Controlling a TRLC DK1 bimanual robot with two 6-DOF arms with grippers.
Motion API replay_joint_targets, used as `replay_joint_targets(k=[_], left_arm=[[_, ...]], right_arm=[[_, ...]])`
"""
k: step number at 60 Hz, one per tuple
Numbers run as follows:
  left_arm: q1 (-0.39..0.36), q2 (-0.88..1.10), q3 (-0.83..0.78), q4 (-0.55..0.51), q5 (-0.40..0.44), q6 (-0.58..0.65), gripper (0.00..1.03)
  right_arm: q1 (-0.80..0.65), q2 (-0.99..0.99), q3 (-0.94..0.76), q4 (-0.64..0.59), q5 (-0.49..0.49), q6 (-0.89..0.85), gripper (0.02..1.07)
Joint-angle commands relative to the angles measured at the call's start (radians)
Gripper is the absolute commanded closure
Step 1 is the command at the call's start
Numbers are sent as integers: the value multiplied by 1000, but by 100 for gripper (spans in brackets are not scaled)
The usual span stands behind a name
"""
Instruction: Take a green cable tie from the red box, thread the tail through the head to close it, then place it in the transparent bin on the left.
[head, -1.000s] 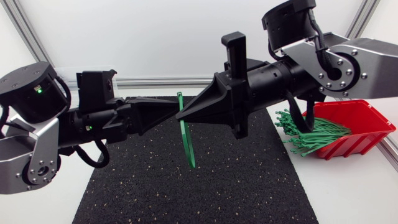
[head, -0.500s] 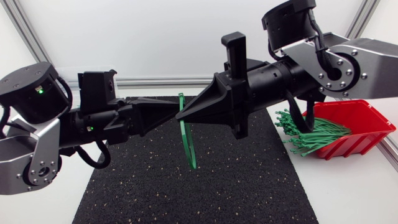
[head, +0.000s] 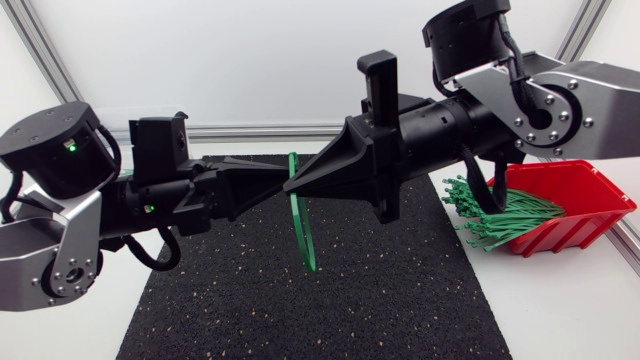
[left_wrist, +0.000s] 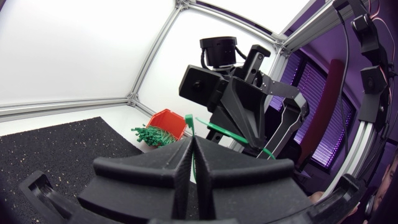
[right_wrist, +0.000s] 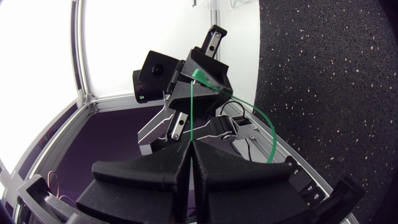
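Observation:
A green cable tie (head: 303, 235) hangs in a curve above the black mat, between my two grippers at mid-table. My left gripper (head: 283, 176) comes in from the left and is shut on the tie's upper part. My right gripper (head: 300, 185) meets it tip to tip from the right, also shut on the tie. In the left wrist view the tie (left_wrist: 236, 138) sticks out ahead of the left gripper (left_wrist: 191, 142) toward the right gripper (left_wrist: 245, 121). In the right wrist view the tie (right_wrist: 193, 112) runs from the right gripper (right_wrist: 191, 145) to the left gripper (right_wrist: 200, 73) and loops aside. No transparent bin shows.
The red box (head: 590, 195) lies at the right edge of the table, with several green ties (head: 500, 215) spilling out beside the black mat (head: 300, 310). The left wrist view shows the same box (left_wrist: 168, 119) and ties (left_wrist: 152, 135) beyond the grippers.
My left arm has shifted a little to the right, toward the right gripper. The tie's top end has dipped slightly. The right arm has barely moved.

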Motion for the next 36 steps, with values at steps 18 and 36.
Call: replay_joint_targets(k=[18, 36], left_arm=[[45, 59, 21, 11, 33, 93, 99], [12, 1, 9, 10, 32, 99, 99]], right_arm=[[-2, 25, -23, 1, -3, 4, 101], [-8, 37, -24, 1, -6, 0, 101]])
